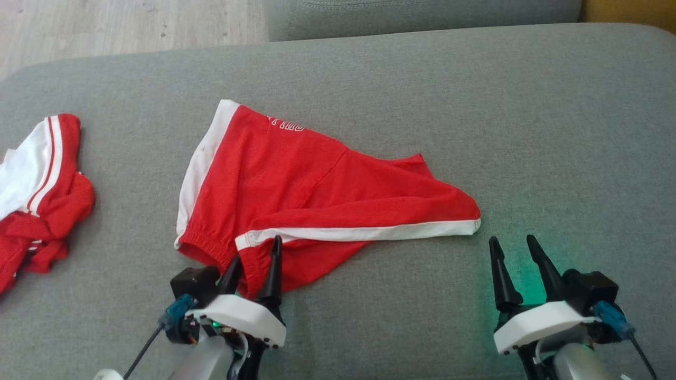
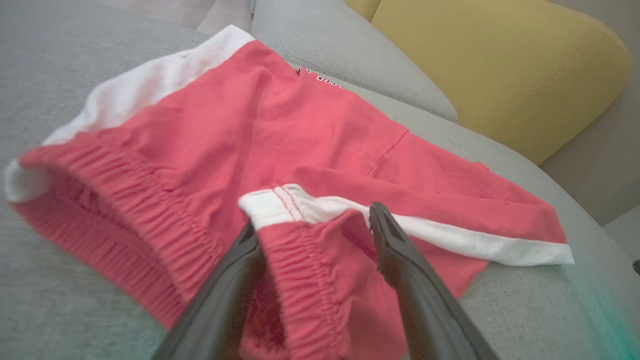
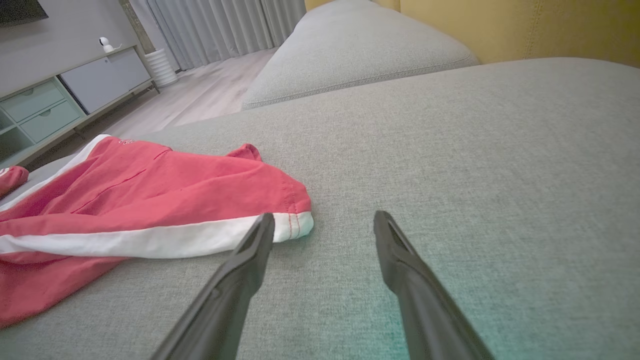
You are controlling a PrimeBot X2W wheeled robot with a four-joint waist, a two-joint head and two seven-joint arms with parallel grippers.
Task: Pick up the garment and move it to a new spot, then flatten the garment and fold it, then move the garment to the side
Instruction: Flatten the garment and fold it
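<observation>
Pick-up step: left gripper (image 1: 256, 249), fingers wide, is straddling the near waistband of the garment (image 1: 317, 184). Right gripper (image 1: 512, 239), equally wide, is hovering empty just right. Closing is probably next.

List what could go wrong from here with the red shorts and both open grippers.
1. The left gripper stands open astride the bunched waistband of the shorts; closing may pinch one layer only, so they could lift lopsided.
2. The right gripper is open over bare cushion beside the leg hem; closing there would likely miss cloth.
3. A crumpled shirt lies to the left; dragging that way may snag it.
</observation>
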